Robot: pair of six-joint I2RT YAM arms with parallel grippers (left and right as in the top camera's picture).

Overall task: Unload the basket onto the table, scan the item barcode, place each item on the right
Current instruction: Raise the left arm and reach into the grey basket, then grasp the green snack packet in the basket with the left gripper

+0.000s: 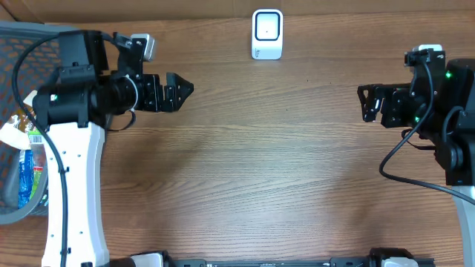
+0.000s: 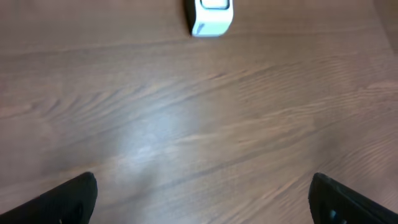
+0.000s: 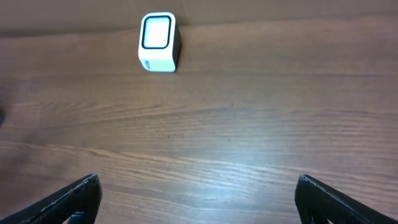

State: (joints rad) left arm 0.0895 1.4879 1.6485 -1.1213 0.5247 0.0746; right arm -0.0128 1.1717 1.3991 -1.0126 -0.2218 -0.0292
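Presumably the item to scan is one of the packets in the mesh basket (image 1: 30,44) at the left edge of the table (image 1: 260,170), partly hidden under the left arm. I can make out two, a blue packet (image 1: 26,174) and a white-and-green packet (image 1: 15,133), though more may be covered. They look light, soft and slick, so a pinch across a flat edge, clear of the barcode, seems safest. One white barcode scanner (image 1: 267,33) stands at the far middle of the table, well apart from the basket, and both arms hover over bare wood, the left fingers (image 2: 62,202) and right fingers (image 3: 68,202) spread wide with nothing between them.
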